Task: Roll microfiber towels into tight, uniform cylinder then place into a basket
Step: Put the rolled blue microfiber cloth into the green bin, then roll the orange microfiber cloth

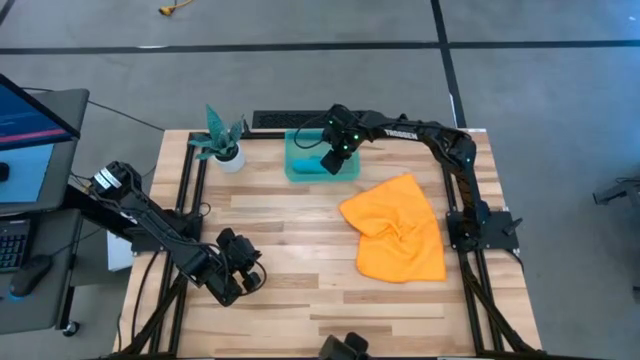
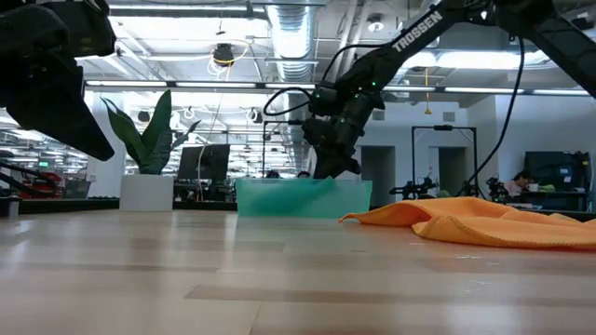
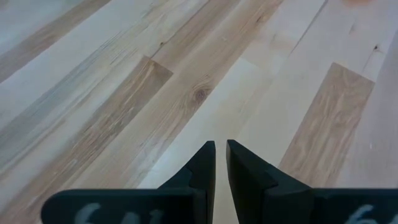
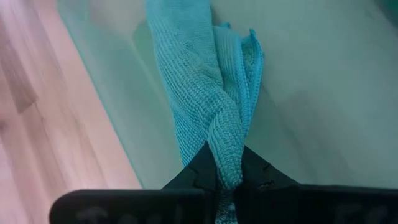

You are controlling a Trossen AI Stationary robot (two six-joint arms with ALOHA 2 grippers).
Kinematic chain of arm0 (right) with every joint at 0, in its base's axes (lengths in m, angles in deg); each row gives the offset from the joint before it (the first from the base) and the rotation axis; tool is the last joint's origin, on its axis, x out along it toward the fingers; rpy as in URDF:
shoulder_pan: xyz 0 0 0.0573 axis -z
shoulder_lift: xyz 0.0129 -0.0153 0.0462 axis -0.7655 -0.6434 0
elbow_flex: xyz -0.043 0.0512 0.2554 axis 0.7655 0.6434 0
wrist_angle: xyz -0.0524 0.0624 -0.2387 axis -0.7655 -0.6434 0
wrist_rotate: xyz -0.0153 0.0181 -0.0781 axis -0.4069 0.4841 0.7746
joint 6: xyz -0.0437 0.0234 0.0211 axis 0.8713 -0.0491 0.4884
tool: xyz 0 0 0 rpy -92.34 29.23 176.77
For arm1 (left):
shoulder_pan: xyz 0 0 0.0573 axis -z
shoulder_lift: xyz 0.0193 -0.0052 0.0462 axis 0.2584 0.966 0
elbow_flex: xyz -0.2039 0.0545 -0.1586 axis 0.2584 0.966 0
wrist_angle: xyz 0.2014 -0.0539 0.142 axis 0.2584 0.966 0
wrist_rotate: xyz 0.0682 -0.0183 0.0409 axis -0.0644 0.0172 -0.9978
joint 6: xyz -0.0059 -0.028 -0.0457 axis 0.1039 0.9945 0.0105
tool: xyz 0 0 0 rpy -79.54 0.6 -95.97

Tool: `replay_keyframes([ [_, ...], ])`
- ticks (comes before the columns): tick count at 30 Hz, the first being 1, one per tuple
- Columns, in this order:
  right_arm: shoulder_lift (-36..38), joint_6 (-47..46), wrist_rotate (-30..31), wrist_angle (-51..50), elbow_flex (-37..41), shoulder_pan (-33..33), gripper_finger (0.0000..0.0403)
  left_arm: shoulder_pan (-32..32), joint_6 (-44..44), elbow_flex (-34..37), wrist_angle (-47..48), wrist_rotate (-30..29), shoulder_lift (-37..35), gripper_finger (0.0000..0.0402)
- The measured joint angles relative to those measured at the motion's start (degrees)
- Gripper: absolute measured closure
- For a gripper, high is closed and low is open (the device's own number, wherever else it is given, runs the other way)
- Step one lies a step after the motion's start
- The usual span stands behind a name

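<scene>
The left hand (image 1: 243,272) hovers low near the tabletop's (image 1: 300,290) front-left corner, its fingers nearly together and holding nothing. At the back edge, the right hand (image 1: 331,160) reaches into the basket (image 1: 296,165), its fingers pinched on the teal towel (image 4: 208,93); from above the arm hides only the right end of that cloth. The orange towel (image 1: 395,230) lies crumpled by the right edge.

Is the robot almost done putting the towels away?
About halfway. The right gripper is pinching the blue towel inside the basket, not yet let go. The orange towel lies crumpled and unrolled on the table. The left gripper waits, shut.
</scene>
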Motion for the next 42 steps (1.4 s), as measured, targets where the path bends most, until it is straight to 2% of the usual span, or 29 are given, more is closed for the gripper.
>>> replay_keyframes([
  [6, 0.0, 1.7, 3.1, -0.4, 0.0, -0.4, 0.0356, 0.0, 0.0, 0.0, 0.0, 0.0, 0.0, 0.0372],
  [10, 0.0, 3.3, 6.0, -1.2, 0.0, -1.3, 0.0339, 0.0, 0.0, 0.0, 0.0, 0.0, 0.0, 0.0372],
  [22, 0.2, 4.4, 7.6, -1.7, 0.0, -2.3, 0.0221, 0.0, 0.0, 0.0, 0.0, 0.0, 0.0, 0.0372],
  [28, 0.3, 4.0, 7.5, -5.1, 0.0, -2.1, 0.0182, 0.0, 0.0, 0.0, 0.0, 0.0, 0.0, 0.0372],
  [34, 0.4, 4.3, 7.4, -7.6, 0.0, -2.1, 0.0174, 0.0, 0.0, 0.0, 0.0, 0.0, 0.0, 0.0372],
  [42, 5.9, 4.3, 7.6, -8.6, 0.1, -3.3, 0.0192, 0.0, -0.1, 0.0, 0.0, 0.0, 0.0, 0.0372],
])
